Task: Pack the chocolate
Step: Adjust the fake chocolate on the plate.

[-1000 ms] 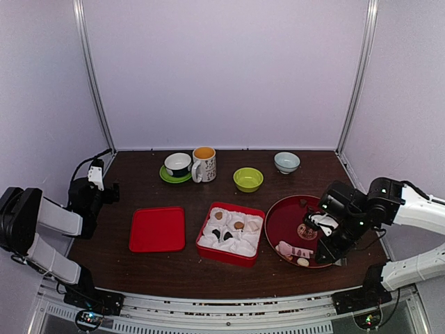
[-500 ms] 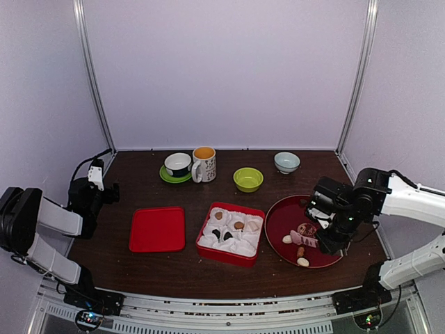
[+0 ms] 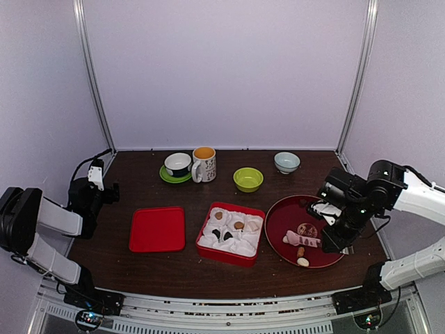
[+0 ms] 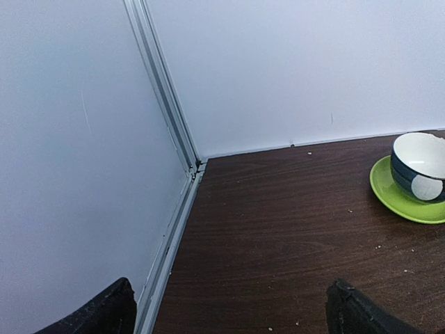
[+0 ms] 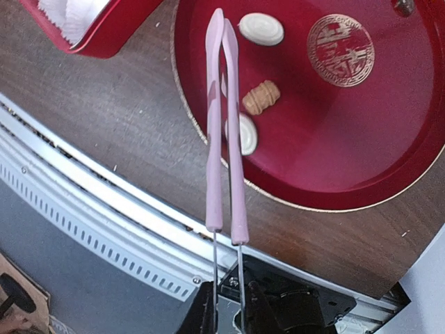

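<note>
Right end effector point(image 5: 227, 306): narrow, clamped on the thin metal end of pink tongs point(image 5: 222, 139). Tong arms pressed together, stretched across the near rim of the red plate point(image 5: 389, 160), tips just beside a white oval chocolate point(image 5: 261, 28). Close to the right of the tongs, a tan ridged piece point(image 5: 261, 97). Partly hidden under them, a second white one point(image 5: 248, 136).

Left end effector point(image 4: 229, 316): wide, holding nothing, low over the bare worktop point(image 4: 278, 229) by the left wall. Near it a red lid and a cup point(image 4: 417, 167) on a green saucer point(image 4: 400, 202).

More pieces in the red box point(image 3: 229, 255) left of the plate, on white paper: tan toward the back, dark nearer the front. Red lid point(image 3: 157, 229) flat on the worktop left of the box. Along the back: mug point(image 3: 204, 164), green bowl point(image 3: 248, 179), pale bowl point(image 3: 286, 162).
</note>
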Controlling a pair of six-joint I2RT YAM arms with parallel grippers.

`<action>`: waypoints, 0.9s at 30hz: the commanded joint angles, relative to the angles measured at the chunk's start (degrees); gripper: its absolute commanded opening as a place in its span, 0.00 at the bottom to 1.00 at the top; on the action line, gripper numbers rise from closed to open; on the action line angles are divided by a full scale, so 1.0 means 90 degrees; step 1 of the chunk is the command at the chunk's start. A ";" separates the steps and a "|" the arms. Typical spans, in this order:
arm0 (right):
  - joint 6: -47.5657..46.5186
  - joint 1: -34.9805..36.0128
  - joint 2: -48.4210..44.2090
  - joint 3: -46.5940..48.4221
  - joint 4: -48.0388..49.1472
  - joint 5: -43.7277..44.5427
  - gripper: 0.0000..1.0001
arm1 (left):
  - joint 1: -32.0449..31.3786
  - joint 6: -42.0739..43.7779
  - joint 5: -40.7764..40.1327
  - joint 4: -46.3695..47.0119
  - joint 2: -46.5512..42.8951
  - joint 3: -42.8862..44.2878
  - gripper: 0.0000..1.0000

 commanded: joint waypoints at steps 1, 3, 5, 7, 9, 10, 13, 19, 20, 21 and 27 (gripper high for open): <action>-0.0218 -0.0033 -0.0214 0.0177 -0.0466 -0.0730 0.08 | 0.0062 -0.0024 0.0050 0.0361 0.0032 0.0068 0.98; -0.0282 -0.0024 -0.0133 0.0279 -0.0722 -0.0576 0.09 | 0.0062 -0.0026 0.0050 0.0366 0.0037 0.0068 0.98; -0.0325 -0.0023 -0.0048 0.0345 -0.0820 -0.0553 0.10 | 0.0059 -0.0031 0.0050 0.0369 0.0036 0.0070 0.98; -0.0352 -0.0030 0.0065 0.0379 -0.0850 -0.0594 0.10 | 0.0061 -0.0024 0.0050 0.0365 0.0034 0.0068 0.98; -0.0331 -0.0030 0.0176 0.0409 -0.0875 -0.0537 0.10 | 0.0062 -0.0024 0.0050 0.0359 0.0037 0.0068 0.98; -0.0343 -0.0026 0.0230 0.0411 -0.0877 -0.0529 0.10 | 0.0061 -0.0024 0.0050 0.0367 0.0037 0.0068 0.98; -0.0358 -0.0026 0.0293 0.0349 -0.0854 -0.0581 0.10 | 0.0062 -0.0024 0.0050 0.0366 0.0031 0.0071 0.98; -0.0267 -0.0029 0.0485 0.0286 -0.0875 -0.0385 0.10 | 0.0062 -0.0024 0.0050 0.0359 0.0037 0.0068 0.98; -0.0241 -0.0030 0.0499 0.0273 -0.0884 -0.0345 0.10 | 0.0062 -0.0025 0.0050 0.0367 0.0037 0.0071 0.98; -0.0219 -0.0031 0.0511 0.0253 -0.0883 -0.0304 0.10 | 0.0055 -0.0024 0.0050 0.0363 0.0037 0.0068 0.98; -0.0166 -0.0029 0.0586 0.0135 -0.0884 -0.0370 0.11 | 0.0062 -0.0024 0.0053 0.0366 0.0037 0.0073 0.98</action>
